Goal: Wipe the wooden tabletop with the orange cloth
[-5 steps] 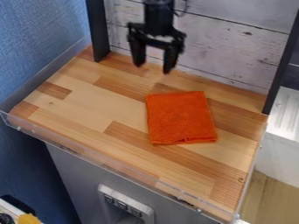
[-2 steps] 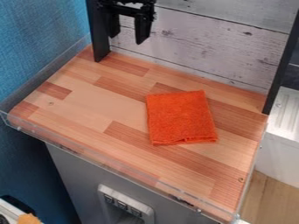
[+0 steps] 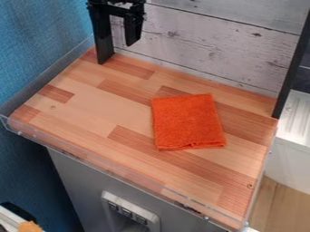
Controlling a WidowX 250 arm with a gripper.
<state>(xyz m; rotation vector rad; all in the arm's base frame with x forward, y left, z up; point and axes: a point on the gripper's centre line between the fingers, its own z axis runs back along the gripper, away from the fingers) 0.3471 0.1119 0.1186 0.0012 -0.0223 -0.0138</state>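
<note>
The black two-finger gripper [image 3: 118,39] hangs at the far left of the scene, raised above the wooden worktop [image 3: 103,108] and in front of the whitewashed plank backboard [image 3: 205,41]. Its two fingers point downward and stand well apart, with a wide gap between them, and nothing is held in that gap. The left finger overlaps the dark upright post [image 3: 104,54] at the worktop's far left corner; whether the two touch cannot be told.

The orange cloth [image 3: 186,121] lies flat on the worktop, right of the middle, folded into a rough rectangle and well apart from the gripper. Its near edge shows layered folds, and its near right corner reaches farthest to the right.

A clear plastic rail [image 3: 115,168] runs along the worktop's near edge. A second dark post [image 3: 292,68] stands at the far right corner, and a blue wall [image 3: 36,45] rises on the left.
</note>
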